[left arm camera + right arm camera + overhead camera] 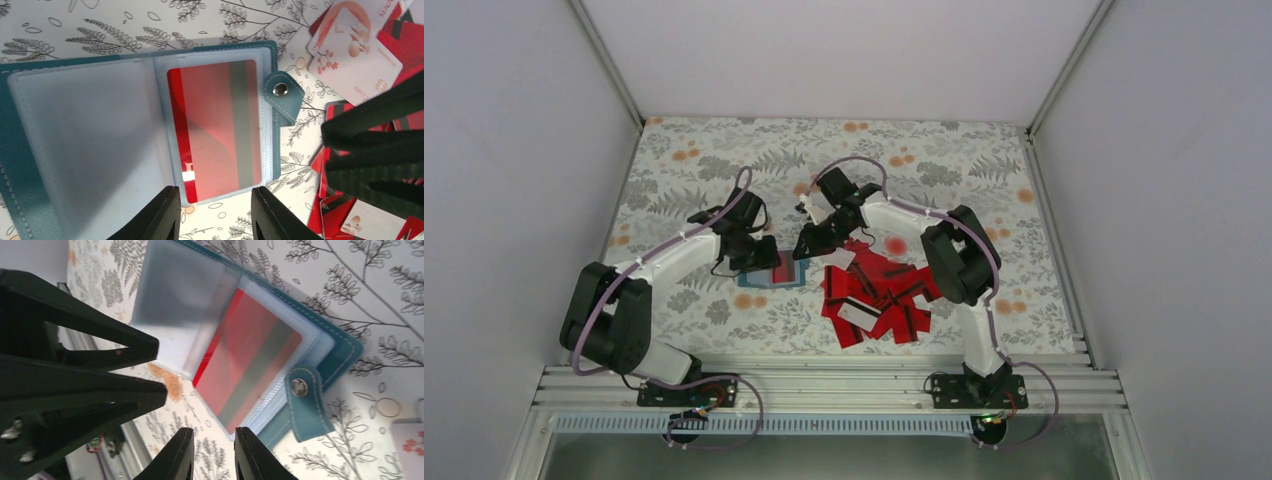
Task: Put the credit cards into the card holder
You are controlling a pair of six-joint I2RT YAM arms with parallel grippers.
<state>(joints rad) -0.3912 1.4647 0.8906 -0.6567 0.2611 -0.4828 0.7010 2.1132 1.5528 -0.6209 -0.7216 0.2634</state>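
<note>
The teal card holder (20, 150) lies open on the floral cloth, clear pockets up, snap tab (281, 91) at its right. One red credit card (220, 130) with a grey stripe sits inside the right pocket. My left gripper (215, 212) hovers open over the holder's far half, nothing between its fingers. From the other side, my right gripper (212, 455) is open by a narrow gap just off the holder's (345, 347) corner, holding nothing. Loose credit cards (879, 295), red ones and a few white, are heaped right of the holder (769, 275).
The two grippers are close together over the holder; the right one's black fingers (375, 145) fill the left wrist view's right side. A white card (350, 55) lies just past the snap tab. A metal rail (824, 385) runs along the near edge, white walls on three sides.
</note>
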